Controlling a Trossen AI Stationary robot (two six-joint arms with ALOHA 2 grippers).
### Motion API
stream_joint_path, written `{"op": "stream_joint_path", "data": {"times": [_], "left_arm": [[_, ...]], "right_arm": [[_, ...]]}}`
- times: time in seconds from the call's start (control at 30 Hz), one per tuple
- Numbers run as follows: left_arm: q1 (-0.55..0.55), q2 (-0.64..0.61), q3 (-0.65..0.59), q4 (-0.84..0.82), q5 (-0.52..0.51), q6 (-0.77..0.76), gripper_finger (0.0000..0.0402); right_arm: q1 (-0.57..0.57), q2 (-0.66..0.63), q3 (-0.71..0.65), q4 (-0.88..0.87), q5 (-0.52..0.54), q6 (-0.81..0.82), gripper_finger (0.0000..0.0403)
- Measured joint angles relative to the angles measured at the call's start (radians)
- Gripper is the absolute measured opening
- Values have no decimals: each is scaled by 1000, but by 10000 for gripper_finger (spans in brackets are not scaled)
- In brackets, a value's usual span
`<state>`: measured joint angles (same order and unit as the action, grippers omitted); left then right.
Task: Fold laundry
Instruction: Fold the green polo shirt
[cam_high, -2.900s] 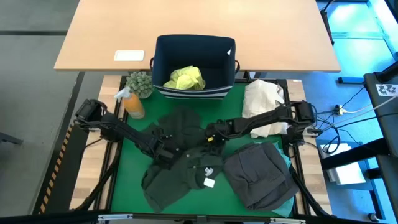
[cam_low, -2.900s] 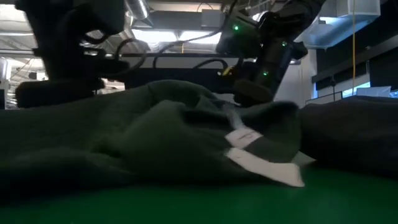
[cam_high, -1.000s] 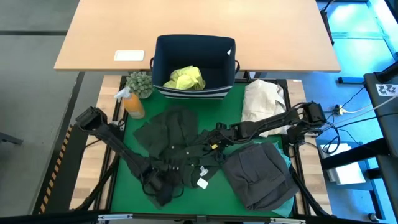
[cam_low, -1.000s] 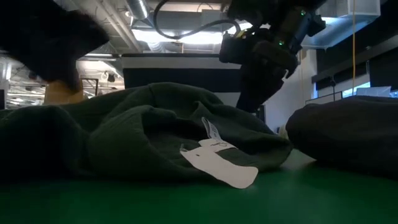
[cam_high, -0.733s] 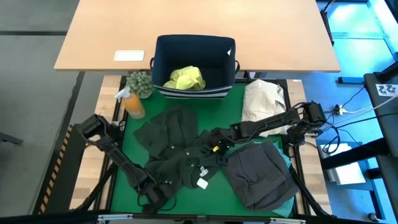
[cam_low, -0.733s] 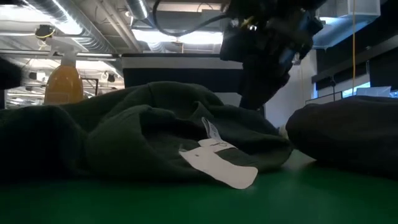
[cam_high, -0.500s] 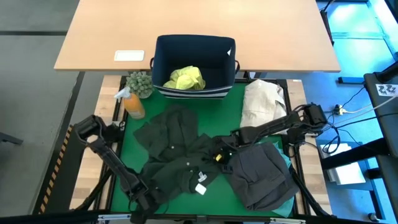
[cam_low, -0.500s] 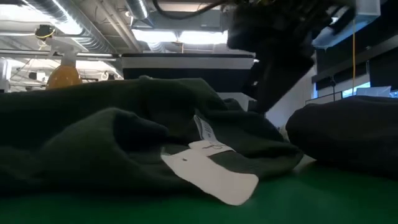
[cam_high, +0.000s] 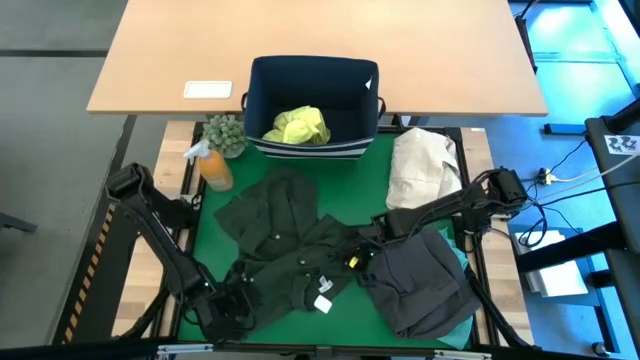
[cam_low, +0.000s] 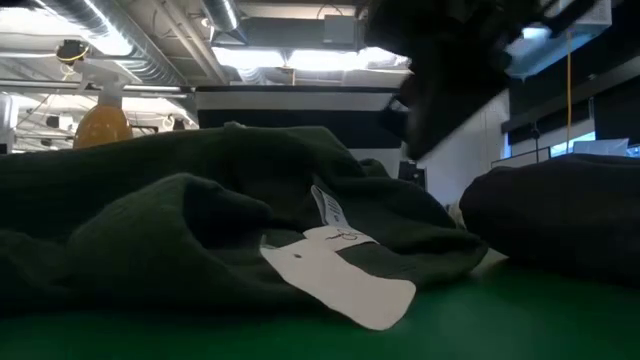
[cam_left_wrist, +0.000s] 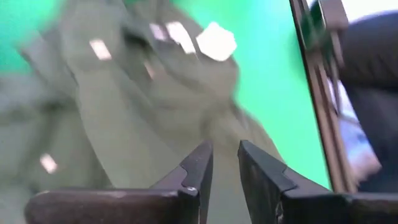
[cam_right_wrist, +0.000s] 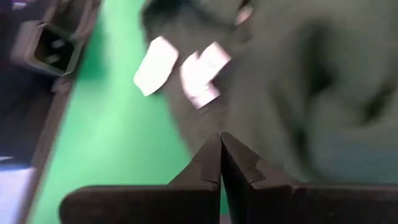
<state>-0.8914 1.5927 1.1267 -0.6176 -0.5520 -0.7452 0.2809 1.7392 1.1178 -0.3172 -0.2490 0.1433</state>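
Laundry is seen spread over a green surface (cam_high: 375, 185) between two dark robot arms. A dark olive garment (cam_high: 285, 245) lies crumpled at the centre, a white tag (cam_high: 322, 304) showing at its near edge; in the low view the same tag (cam_low: 340, 262) rests on the olive folds (cam_low: 180, 230). A charcoal garment (cam_high: 418, 280) is laid flat at the near right, with a sliver of turquoise cloth (cam_high: 461, 262) showing past its right edge. A yellow-green shirt (cam_high: 297, 125) sits bunched inside a navy bin (cam_high: 312, 82) at the far side, and a cream bundle (cam_high: 422, 165) lies at the far right. An orange spray bottle (cam_high: 212, 165) and a small plant (cam_high: 224, 133) stand at the far left.

The left hand (cam_high: 240, 297) is raised at the near left, at the olive garment's near-left edge; in its wrist view the fingers (cam_left_wrist: 198, 167) are seen a narrow gap apart, with olive cloth beyond them and nothing visibly gripped. The right hand (cam_high: 358, 258) is placed between the olive and charcoal garments; its fingers (cam_right_wrist: 211, 158) are pressed fully together, with olive cloth and white tags (cam_right_wrist: 186, 68) beyond, and no cloth is seen caught between them.
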Motion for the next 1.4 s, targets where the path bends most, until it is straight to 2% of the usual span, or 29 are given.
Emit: {"op": "stream_joint_path", "data": {"times": [0.2, 0.37, 0.57, 0.63, 0.8, 0.97, 1.27, 1.37, 1.4], "left_arm": [[68, 43, 0, 145, -24, 166, 62], [131, 130, 0, 279, 98, 276, 53], [190, 226, 0, 290, 181, 310, 40], [222, 234, 0, 291, 191, 311, 39], [263, 234, 0, 289, 293, 280, 38], [244, 234, 0, 234, 377, 218, 38], [179, 284, 0, 199, 382, 95, 38], [158, 311, 2, 202, 450, 70, 38], [148, 314, 4, 205, 513, 57, 38]], "right_arm": [[-17, 0, 79, -61, 230, -71, 5], [-55, -1, 102, -47, 369, -78, 5], [-114, -1, 102, -12, 380, -104, 5], [-137, -1, 102, 30, 380, -132, 5], [-192, -1, 102, 88, 376, -144, 5], [-212, -1, 98, 73, 363, -144, 5], [-209, -1, 97, 81, 362, -149, 5], [-210, -1, 97, 81, 362, -159, 5], [-210, -1, 97, 80, 362, -173, 5]]}}
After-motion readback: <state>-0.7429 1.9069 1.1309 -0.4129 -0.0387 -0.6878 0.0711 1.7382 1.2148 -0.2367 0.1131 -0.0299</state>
